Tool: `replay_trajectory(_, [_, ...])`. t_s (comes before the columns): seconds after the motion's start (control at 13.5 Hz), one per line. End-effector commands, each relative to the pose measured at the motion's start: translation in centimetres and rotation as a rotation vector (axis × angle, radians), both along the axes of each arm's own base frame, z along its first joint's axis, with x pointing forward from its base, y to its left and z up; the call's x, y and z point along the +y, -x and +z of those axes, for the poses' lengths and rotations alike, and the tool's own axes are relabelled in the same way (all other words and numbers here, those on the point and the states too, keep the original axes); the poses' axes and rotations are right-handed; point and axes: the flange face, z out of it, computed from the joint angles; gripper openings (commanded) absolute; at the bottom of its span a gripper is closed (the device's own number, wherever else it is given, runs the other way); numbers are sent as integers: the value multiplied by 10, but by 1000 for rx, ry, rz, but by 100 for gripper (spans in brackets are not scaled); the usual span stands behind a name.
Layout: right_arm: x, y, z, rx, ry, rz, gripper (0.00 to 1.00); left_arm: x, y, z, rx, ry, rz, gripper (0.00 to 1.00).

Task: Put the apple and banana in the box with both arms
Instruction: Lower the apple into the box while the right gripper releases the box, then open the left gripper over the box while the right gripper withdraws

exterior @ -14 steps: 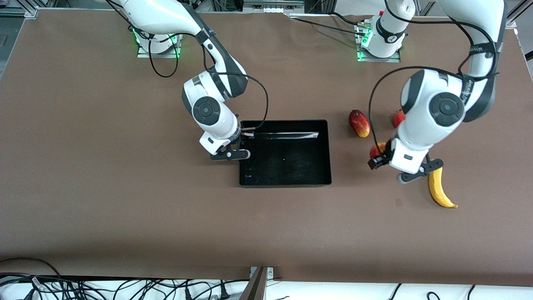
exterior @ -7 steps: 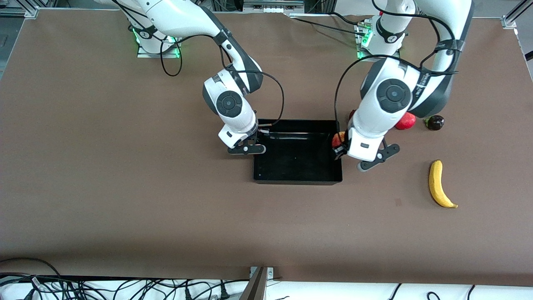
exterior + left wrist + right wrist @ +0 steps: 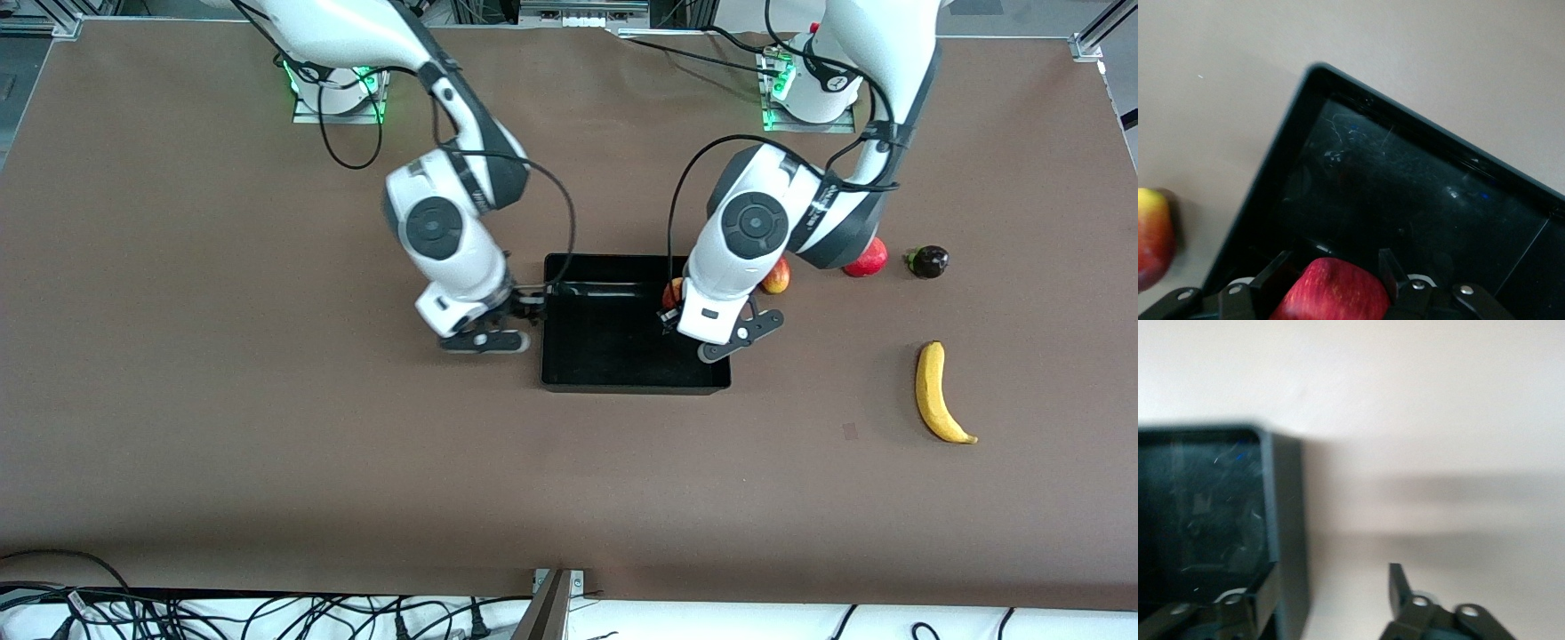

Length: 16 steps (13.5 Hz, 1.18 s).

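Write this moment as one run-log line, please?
left end effector: shut on apple, over box | right end effector: open, straddling box wall | banana: on table

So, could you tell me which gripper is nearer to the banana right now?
The left. The left gripper holds the apple over the box, at the end toward the banana. The right gripper is open at the box's rim toward the right arm's end.

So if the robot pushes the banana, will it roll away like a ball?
Probably not. The banana is long and curved and lies flat on the table, so it would likely slide or spin. It looks firm, not floppy, maybe easy to bruise.
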Motion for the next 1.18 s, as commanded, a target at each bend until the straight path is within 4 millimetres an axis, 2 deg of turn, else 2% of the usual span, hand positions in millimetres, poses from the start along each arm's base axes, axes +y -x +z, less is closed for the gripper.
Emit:
replay_trajectory(0.0, [-79, -23, 64, -4, 20, -18, 100, -38, 10, -26, 13, 19, 26, 0])
replay_trajectory(0.07, [-105, -30, 86, -20, 16, -33, 100, -47, 14, -33, 7, 19, 36, 0])
replay_trajectory(0.22, [-135, -23, 125, 13, 9, -53, 100, -64, 24, -49, 3, 17, 27, 0])
replay_trajectory(0.44, [-184, -6, 177, 66, -4, -25, 100, -98, 54, -88, 40, -17, -33, 0])
replay_trajectory(0.59, [-217, 9, 209, 78, -24, -31, 100, -113, 65, -103, 33, -13, -45, 0])
replay_trajectory(0.67, [-231, 18, 219, 82, -30, -22, 100, -116, 69, -111, 37, -16, -41, 0])
replay_trajectory(0.81, [-258, 32, 234, 85, -48, -20, 100, -125, 72, -113, 14, 0, -34, 0])
replay_trajectory(0.96, [-274, 43, 240, 78, -16, -13, 100, -125, 73, -118, 16, 2, -29, 0])
replay_trajectory(1.11, [-281, 50, 244, 73, 1, -1, 100, -127, 70, -126, 18, 1, -23, 0])
